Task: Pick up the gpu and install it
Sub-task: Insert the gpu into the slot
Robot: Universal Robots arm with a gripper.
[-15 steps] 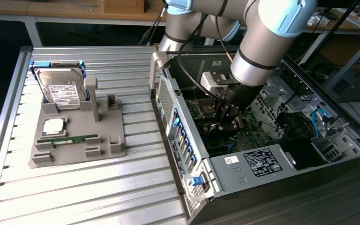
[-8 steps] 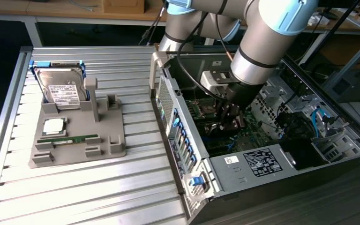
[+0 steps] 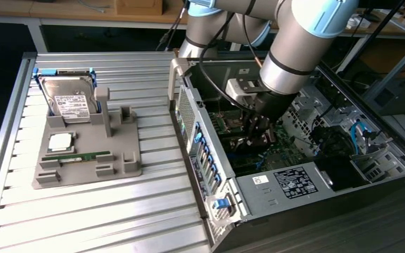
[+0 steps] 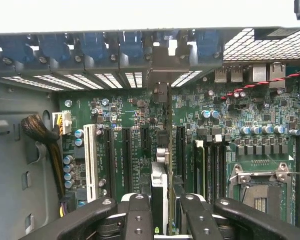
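You had the claw (image 4: pixel 162 220) clamped on the gpu (image 4: pixel 161 165), held edge-on over the motherboard (image 4: pixel 124 130) slots at 12 o'clock; pickup done, card wasn't seated

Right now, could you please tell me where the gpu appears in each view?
Exterior view: the gpu hangs in the end effector inside the open computer case, over the motherboard.
Wrist view: the gpu runs edge-on up the middle, between the end effector's fingers.
Shared landmark: the green motherboard.
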